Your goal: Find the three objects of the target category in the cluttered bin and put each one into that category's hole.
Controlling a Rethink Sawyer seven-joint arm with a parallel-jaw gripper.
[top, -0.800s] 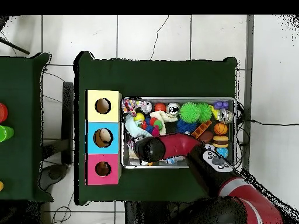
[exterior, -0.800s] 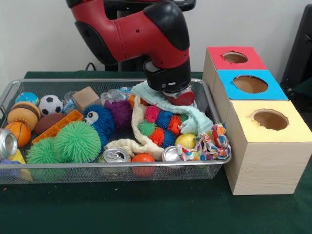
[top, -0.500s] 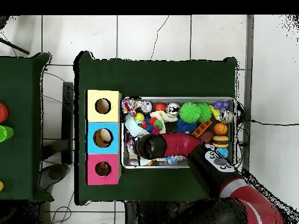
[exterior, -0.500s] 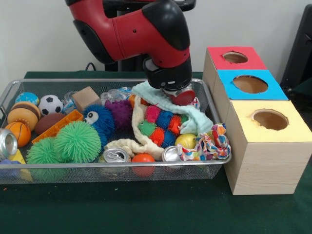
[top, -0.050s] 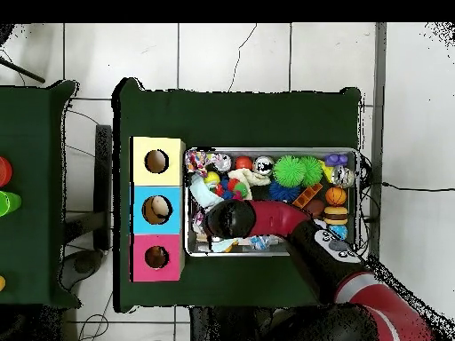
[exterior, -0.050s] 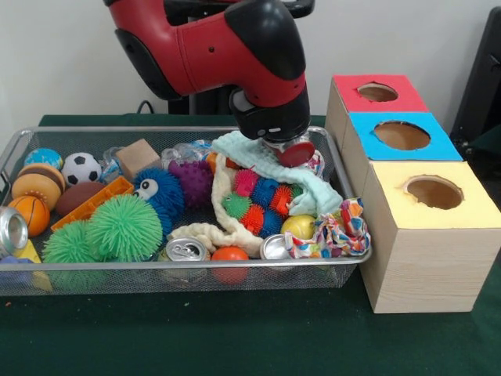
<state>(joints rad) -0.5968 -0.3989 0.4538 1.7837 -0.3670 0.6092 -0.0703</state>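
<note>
Over the bin's (exterior, -0.050s: 338,168) two-o'clock corner, hung low above the pale green cloth (exterior, -0.050s: 274,168), gripper (exterior, -0.050s: 291,150) mostly hidden under the wrist; red disc visible at its tip. Could not tell how far open, nor whether anything was held. Target category unstated, so the wanted things unidentified among the clutter: spiky ball cluster (exterior, -0.050s: 258,202) at six o'clock from the gripper, cans (exterior, -0.050s: 185,250) against the front rim, green pom-pom (exterior, -0.050s: 124,227) off at eight o'clock. Sorting box (exterior, -0.050s: 415,235) set just beside the bin at three o'clock, probably to keep each carry short; red hole (exterior, -0.050s: 377,92), blue hole (exterior, -0.050s: 401,135) and yellow hole (exterior, -0.050s: 434,192) facing upward for dropping from above.
</note>
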